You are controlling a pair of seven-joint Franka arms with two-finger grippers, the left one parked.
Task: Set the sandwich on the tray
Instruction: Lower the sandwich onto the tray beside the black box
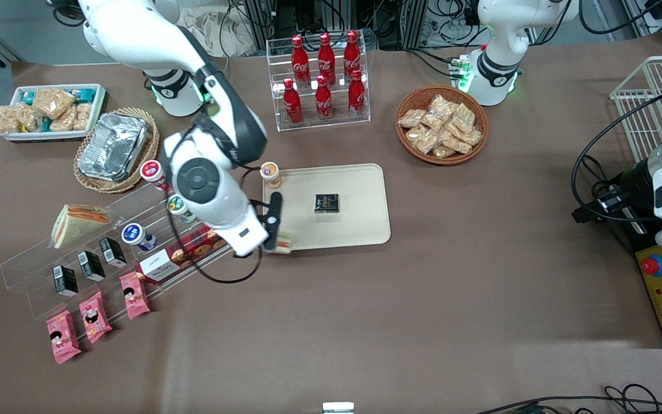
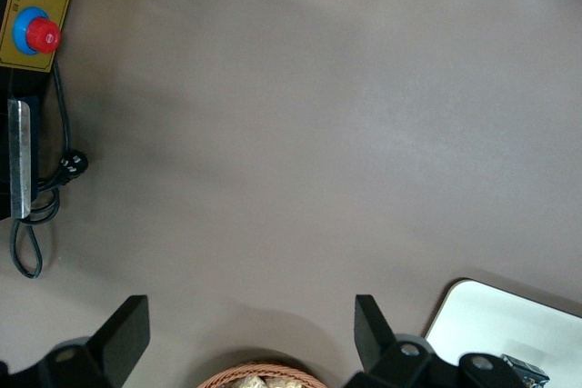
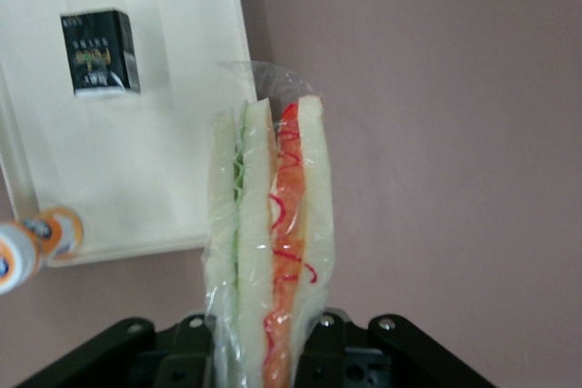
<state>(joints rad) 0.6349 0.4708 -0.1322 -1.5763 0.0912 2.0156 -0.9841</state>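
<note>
My right gripper (image 1: 278, 240) is shut on the sandwich (image 3: 268, 243), a wedge in clear wrap with pale bread and green and red-orange filling stripes. In the front view the sandwich (image 1: 285, 242) hangs at the near corner of the cream tray (image 1: 360, 227), on the working arm's side, over the tray's rim and the brown table. The tray (image 3: 164, 170) shows in the right wrist view with a small black box (image 3: 100, 52) on it. A second wedge sandwich (image 1: 78, 223) lies on the clear shelf on the side away from the tray.
A black box (image 1: 326, 203) sits mid-tray. An orange-lidded cup (image 1: 271, 174) stands at the tray's edge. The clear stepped shelf (image 1: 107, 253) holds cups, a biscuit box, small black packs. Pink snack packs (image 1: 95, 316), a foil container (image 1: 114, 150), a cola rack (image 1: 322, 80) and a snack basket (image 1: 442, 125) stand around.
</note>
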